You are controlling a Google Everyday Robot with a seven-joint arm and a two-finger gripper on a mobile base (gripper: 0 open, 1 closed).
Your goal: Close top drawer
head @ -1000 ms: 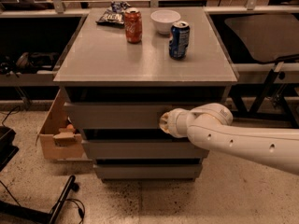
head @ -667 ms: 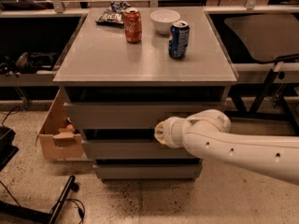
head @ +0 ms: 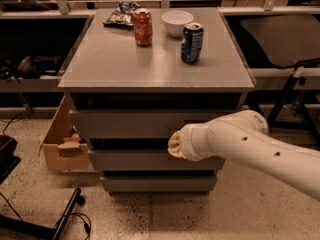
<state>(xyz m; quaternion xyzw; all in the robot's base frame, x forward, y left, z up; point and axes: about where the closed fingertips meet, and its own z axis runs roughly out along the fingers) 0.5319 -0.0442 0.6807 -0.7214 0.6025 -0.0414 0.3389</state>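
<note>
The top drawer (head: 125,123) is the wide grey panel just under the cabinet top (head: 150,59). A dark gap shows above it, and its tray is hidden. My gripper (head: 176,144) is at the end of the white arm (head: 250,144), in front of the cabinet. It sits at the lower edge of the top drawer's front, over the gap above the middle drawer (head: 130,160). The gripper's tip points left toward the drawer fronts and is in view.
On the cabinet top stand a red can (head: 143,27), a blue can (head: 192,43), a white bowl (head: 177,22) and a snack bag (head: 120,15). A cardboard box (head: 59,144) sits left of the cabinet. A chair (head: 285,39) is at right and cables (head: 70,219) lie on the floor.
The arm's end has slid a little left and down across the cabinet front, from the top drawer's panel to its lower edge. The drawers look unchanged.
</note>
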